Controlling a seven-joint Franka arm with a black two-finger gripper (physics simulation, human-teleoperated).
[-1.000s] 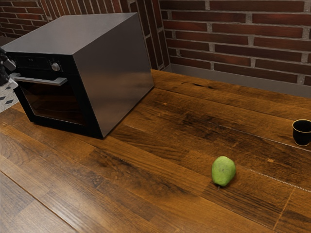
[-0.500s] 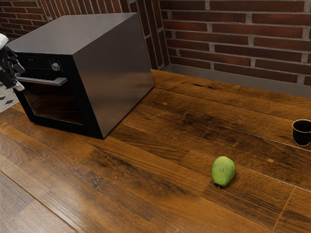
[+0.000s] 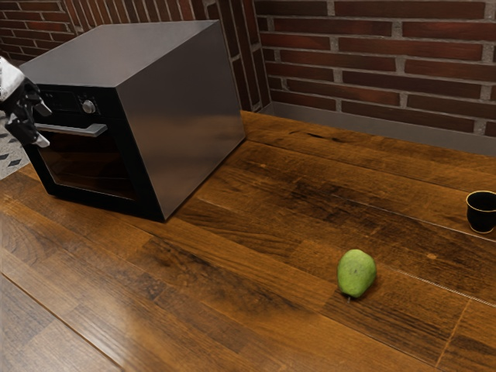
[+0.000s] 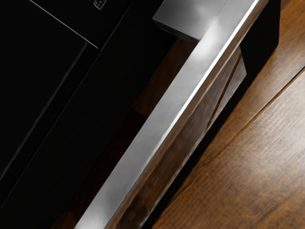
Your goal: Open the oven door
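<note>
At the exterior view's left edge my gripper (image 3: 43, 127) stands open at the far end of the oven handle, its two fingertips apart, one higher than the bar and one lower. The silver handle (image 3: 81, 129) crosses the top of the oven door (image 3: 91, 164), which is shut against the grey oven (image 3: 174, 101). In the wrist view the handle bar (image 4: 167, 102) runs diagonally close under my hand, with the dark door front (image 4: 90, 114) behind it. Whether a finger touches the bar cannot be told.
A green fruit (image 3: 356, 273) lies on the wooden table (image 3: 232, 310), well away from the oven. A black cup with a gold rim (image 3: 482, 212) stands at the exterior view's right edge. Behind the table rises a brick wall (image 3: 372, 62). A knob (image 3: 88, 105) sticks out above the handle.
My gripper has come further in from the exterior view's left edge, along the oven front toward the handle. Oven, door, fruit and cup have not moved.
</note>
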